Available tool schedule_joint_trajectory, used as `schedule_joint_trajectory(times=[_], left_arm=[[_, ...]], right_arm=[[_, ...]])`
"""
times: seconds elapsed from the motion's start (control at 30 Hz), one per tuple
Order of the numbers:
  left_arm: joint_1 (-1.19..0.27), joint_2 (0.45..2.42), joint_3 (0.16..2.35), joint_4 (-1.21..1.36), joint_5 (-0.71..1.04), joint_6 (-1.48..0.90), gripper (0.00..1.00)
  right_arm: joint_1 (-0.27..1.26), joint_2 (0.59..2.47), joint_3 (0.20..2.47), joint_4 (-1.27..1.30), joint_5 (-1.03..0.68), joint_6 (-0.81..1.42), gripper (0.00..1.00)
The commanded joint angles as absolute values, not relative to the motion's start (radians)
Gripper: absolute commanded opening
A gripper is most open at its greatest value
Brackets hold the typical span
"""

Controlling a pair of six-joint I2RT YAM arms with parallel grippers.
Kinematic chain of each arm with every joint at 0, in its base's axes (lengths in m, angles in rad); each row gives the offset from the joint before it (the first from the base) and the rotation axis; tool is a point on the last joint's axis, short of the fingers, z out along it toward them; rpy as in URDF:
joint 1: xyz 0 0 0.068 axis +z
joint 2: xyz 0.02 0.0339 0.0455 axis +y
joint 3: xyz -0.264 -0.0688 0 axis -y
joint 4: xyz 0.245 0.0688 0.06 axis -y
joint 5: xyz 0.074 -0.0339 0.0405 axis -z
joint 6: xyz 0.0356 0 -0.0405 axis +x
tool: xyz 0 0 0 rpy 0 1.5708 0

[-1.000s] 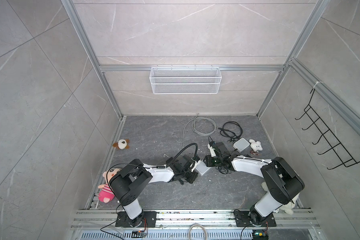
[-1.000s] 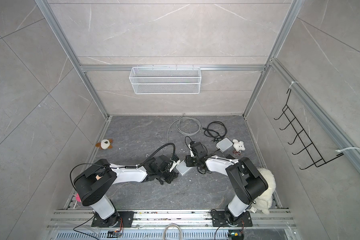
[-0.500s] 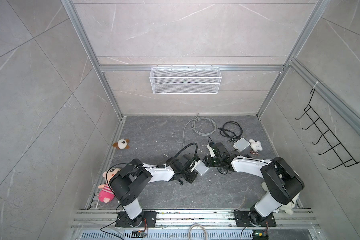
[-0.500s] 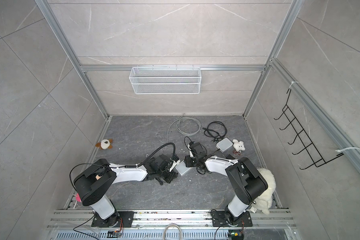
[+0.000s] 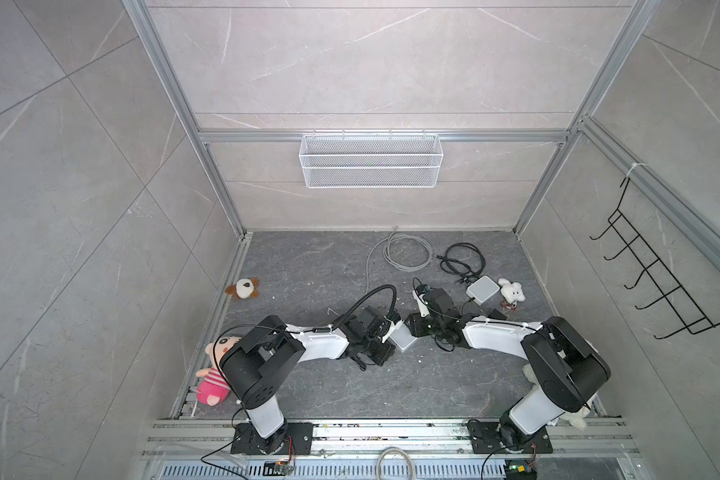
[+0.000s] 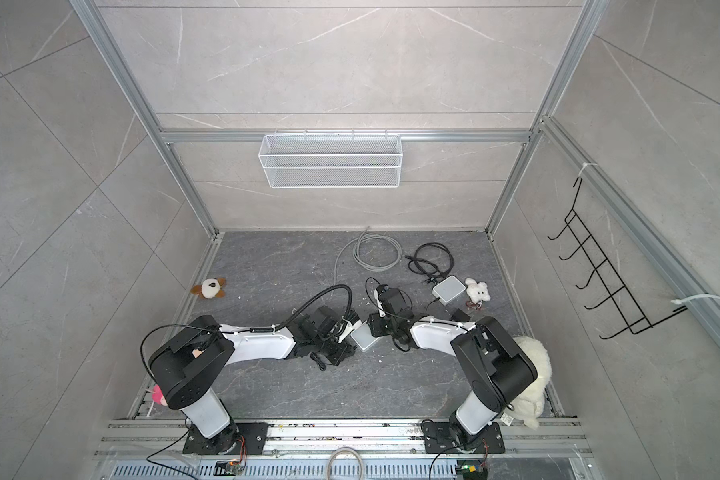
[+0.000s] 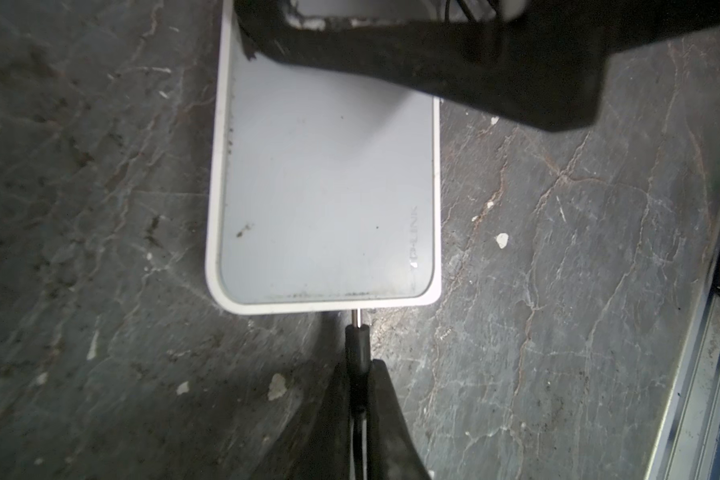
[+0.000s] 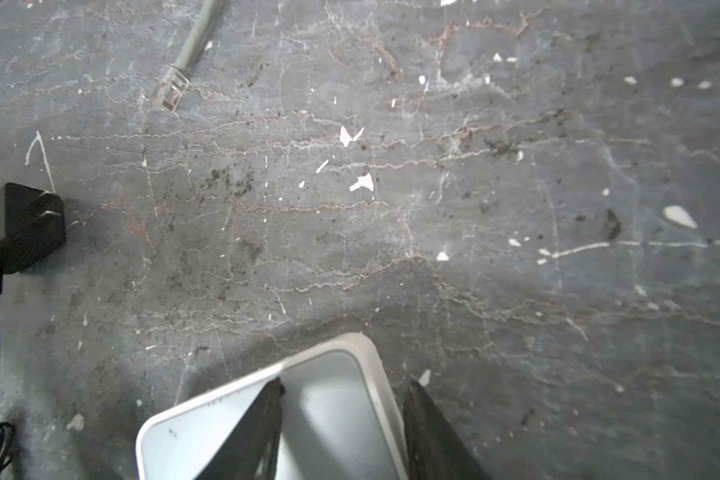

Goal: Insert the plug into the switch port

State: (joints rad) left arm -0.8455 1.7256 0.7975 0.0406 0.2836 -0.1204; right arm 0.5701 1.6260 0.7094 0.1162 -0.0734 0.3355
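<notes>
The white switch [image 5: 404,340] lies on the dark stone floor between my two arms in both top views. My left gripper [image 7: 360,368] is shut on the black barrel plug [image 7: 358,345]. In the left wrist view the plug's metal tip [image 7: 356,316] meets the switch's [image 7: 325,187] near edge; the port itself is hidden. My right gripper [image 8: 344,388] is half open at the switch's [image 8: 329,415] far corner, one finger [image 8: 262,419] over the top face, the other [image 8: 429,419] outside the side edge. That finger crosses the switch in the left wrist view.
A second white box [image 5: 482,289], a white plush [image 5: 512,291] and a black cable coil [image 5: 462,259] lie at the back right. A grey cable [image 5: 404,249] ends in a connector [image 8: 171,91]. A black power adapter [image 8: 17,226] lies nearby. Plush toys [image 5: 242,288] sit at the left.
</notes>
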Motion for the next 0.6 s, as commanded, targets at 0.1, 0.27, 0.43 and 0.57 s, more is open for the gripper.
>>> schedule_joint_trajectory(times=[0.1,0.27,0.43,0.57], left_arm=[[-0.792,1.806,0.773,-0.112,0.142,-0.083,0.10],[-0.789,1.816,0.829,-0.179,0.214,-0.088,0.09],[-0.787,1.819,0.846,-0.223,0.262,-0.038,0.09],[-0.773,1.807,0.844,-0.226,0.305,-0.009,0.09]], right_arm=[[0.618,1.609,0.618,0.049,-0.172,0.343,0.48],[0.622,1.582,0.598,0.087,-0.171,0.350,0.49],[0.623,1.589,0.605,0.103,-0.157,0.342,0.49],[0.623,1.601,0.622,0.098,-0.156,0.321,0.49]])
